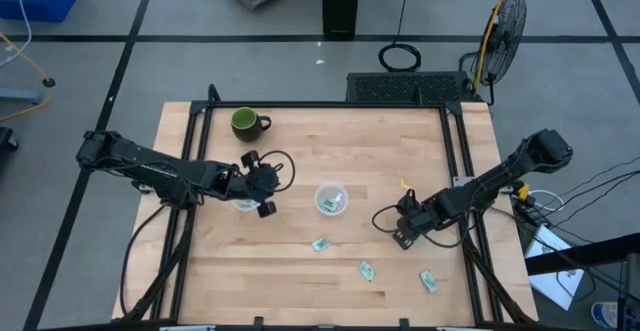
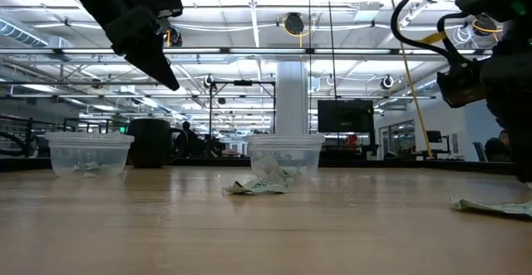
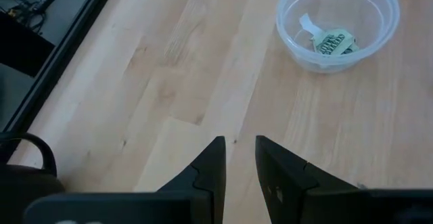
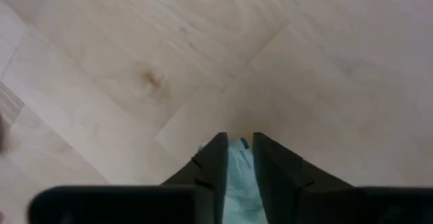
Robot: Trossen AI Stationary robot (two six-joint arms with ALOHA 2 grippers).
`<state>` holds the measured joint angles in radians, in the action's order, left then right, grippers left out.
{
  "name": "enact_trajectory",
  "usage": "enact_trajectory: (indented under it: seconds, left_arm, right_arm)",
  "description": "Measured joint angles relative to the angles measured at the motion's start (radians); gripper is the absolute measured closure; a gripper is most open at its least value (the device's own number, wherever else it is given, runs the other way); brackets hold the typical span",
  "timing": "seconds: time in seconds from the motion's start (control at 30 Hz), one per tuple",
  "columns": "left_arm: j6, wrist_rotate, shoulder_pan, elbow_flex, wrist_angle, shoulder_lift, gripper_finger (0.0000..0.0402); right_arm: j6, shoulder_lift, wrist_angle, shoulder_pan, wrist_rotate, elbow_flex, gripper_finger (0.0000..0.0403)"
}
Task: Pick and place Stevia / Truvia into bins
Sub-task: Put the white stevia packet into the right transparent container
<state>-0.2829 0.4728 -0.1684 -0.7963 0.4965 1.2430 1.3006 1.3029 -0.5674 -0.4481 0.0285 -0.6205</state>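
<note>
Two clear cups stand on the wooden table. One [image 1: 331, 198] [image 2: 285, 154] [image 3: 336, 24] is at mid-table with packets inside. The other [image 1: 243, 205] [image 2: 87, 152], also holding packets, is partly under my left gripper [image 1: 264, 183] [image 3: 239, 149]. That gripper hovers above it, its fingers close together with nothing between them. Three pale green packets lie flat near the table's near edge [image 1: 320, 243] [image 1: 367, 269] [image 1: 429, 281]. My right gripper [image 1: 404, 235] [image 4: 239, 146] is low over the table's right part, closing on another packet. My right gripper is closing on a pale green packet [image 4: 238, 173] between its two fingers, which point down at the table from above. The fingers hide which part of the packet they are on. I cannot tell whether the packet is lifted clear of the wood.
A dark green mug [image 1: 245, 122] stands near the table's far left corner. Black frame rails run along the left and right sides [image 1: 462, 161]. Bare wood lies between the cups and the far edge. A fan and cables are on the floor beyond the table.
</note>
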Motion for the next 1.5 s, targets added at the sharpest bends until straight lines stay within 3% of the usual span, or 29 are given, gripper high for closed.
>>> enact_trajectory:
  seconds: [0.17,0.4,0.57,0.73,0.9,0.97,1.17,1.33,1.5]
  left_arm:
    - [-0.014,0.000,0.000,0.000,0.000,0.000,0.0314]
    - [-0.014,0.000,0.000,0.000,0.000,0.000,0.0314]
    - [-0.014,0.000,0.000,0.000,0.000,0.000,0.0314]
    - [-0.014,0.000,0.000,0.000,0.000,0.000,0.0314]
    - [-0.012,0.000,0.000,0.000,-0.002,0.000,0.0314]
    - [-0.012,0.000,0.000,0.000,-0.007,0.000,0.0314]
    - [-0.011,0.000,0.000,0.000,-0.023,0.000,0.0314]
    - [-0.011,0.000,0.000,0.001,-0.023,0.000,0.0314]
    - [-0.011,0.000,0.000,0.001,-0.027,0.000,0.0314]
  right_arm:
    - [0.025,0.005,0.003,0.001,-0.002,0.000,0.0396]
    - [-0.006,0.005,0.008,0.000,0.004,0.000,0.0401]
    - [-0.127,0.005,0.080,0.006,0.095,0.000,0.0402]
    - [-0.386,0.005,0.262,0.029,0.211,0.000,0.0402]
    - [-0.821,0.005,0.548,0.069,0.411,0.000,0.0402]
    - [-0.914,0.004,0.647,0.091,0.448,0.000,0.0402]
    - [-0.961,-0.003,0.571,0.113,0.290,0.000,0.0402]
    - [-0.766,-0.003,0.400,0.108,0.173,0.000,0.0393]
    - [-0.634,-0.003,0.308,0.091,0.154,0.000,0.0378]
